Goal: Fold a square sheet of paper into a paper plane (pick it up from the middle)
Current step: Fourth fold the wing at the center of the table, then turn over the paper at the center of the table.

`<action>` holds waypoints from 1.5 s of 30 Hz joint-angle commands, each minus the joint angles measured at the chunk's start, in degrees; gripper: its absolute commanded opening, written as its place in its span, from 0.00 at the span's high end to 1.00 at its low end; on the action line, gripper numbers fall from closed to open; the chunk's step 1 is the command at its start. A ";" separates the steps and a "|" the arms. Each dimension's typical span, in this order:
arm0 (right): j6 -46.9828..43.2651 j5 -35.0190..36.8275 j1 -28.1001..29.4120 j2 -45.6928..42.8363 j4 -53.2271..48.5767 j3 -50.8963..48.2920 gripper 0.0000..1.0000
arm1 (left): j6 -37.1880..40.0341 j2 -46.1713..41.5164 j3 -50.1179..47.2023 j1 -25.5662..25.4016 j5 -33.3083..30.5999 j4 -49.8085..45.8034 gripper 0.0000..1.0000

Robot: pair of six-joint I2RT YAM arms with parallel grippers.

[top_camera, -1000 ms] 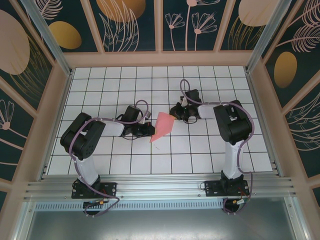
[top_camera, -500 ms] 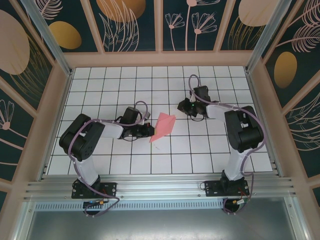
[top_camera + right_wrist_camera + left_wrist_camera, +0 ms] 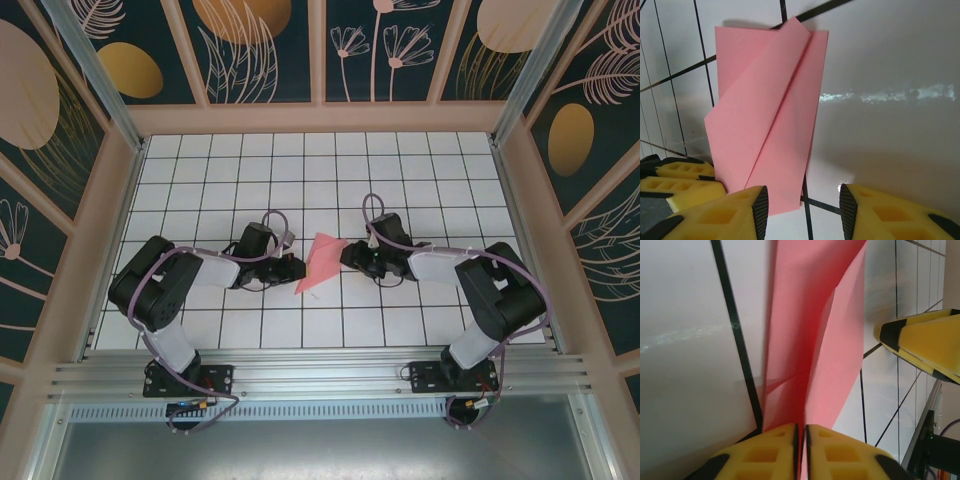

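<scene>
The salmon-pink sheet of paper [image 3: 320, 260], folded into layered flaps, sits mid-table between both arms. My left gripper [image 3: 297, 268] is shut on its near-left edge; in the left wrist view the paper [image 3: 810, 340] rises from between the closed yellow fingers [image 3: 775, 450] of that gripper [image 3: 801, 429]. My right gripper [image 3: 348, 258] stands open just right of the paper. In the right wrist view the paper [image 3: 770, 115] lies flat with its near corner reaching into the gap of the right gripper [image 3: 802, 200], by the left finger [image 3: 740, 210].
The white gridded table [image 3: 400, 180] is walled by wooden frames and patterned panels [image 3: 260, 45]. Cables loop over both wrists. The right gripper's fingers [image 3: 922, 342] appear in the left wrist view, and the left gripper's fingers [image 3: 682, 177] in the right wrist view.
The right arm swung out to the back right, then came forward and in, its open gripper now at the paper's right edge. The left gripper kept hold; the paper shifted slightly.
</scene>
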 commanded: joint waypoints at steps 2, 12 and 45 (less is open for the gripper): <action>5.34 1.49 1.94 -0.49 5.90 -1.35 0.54 | 1.76 -1.52 -0.87 -0.61 -3.67 -12.58 0.71; 9.63 3.05 2.79 -0.84 7.27 -2.43 0.54 | 5.73 -12.02 4.09 -0.59 -10.16 -18.38 0.62; 17.53 4.17 5.10 5.29 6.25 1.57 0.53 | 10.66 5.85 11.18 -0.67 -5.19 -17.15 0.87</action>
